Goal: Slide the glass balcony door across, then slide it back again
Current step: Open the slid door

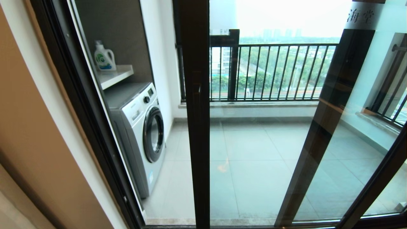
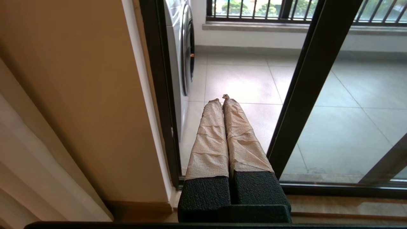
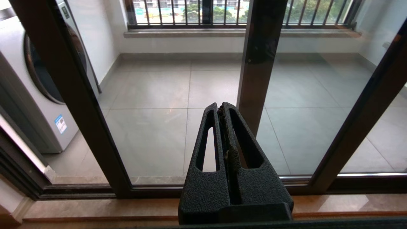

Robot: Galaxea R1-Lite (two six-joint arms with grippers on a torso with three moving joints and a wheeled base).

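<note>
The glass balcony door (image 1: 254, 143) is a clear panel whose dark brown stile (image 1: 197, 143) carries a dark bar handle (image 1: 196, 92). A frosted strip with Chinese characters (image 1: 362, 14) shows at the top right. A gap stands open between the stile and the left door frame (image 1: 95, 127). My left gripper (image 2: 222, 97) is shut on nothing, with its tape-wrapped fingers (image 2: 210, 140) pointing low into that gap beside the door stile (image 2: 305, 79). My right gripper (image 3: 221, 106) is shut and empty, low in front of the glass to the right of the stile (image 3: 73, 111). Neither gripper shows in the head view.
Beyond the gap stand a white washing machine (image 1: 143, 127) and a shelf with a detergent bottle (image 1: 104, 57). A second dark stile (image 1: 330, 111) and the outer railing (image 1: 279, 70) lie behind the glass. The floor track (image 3: 95, 190) runs along the threshold, and a beige wall (image 2: 79, 95) stands to the left.
</note>
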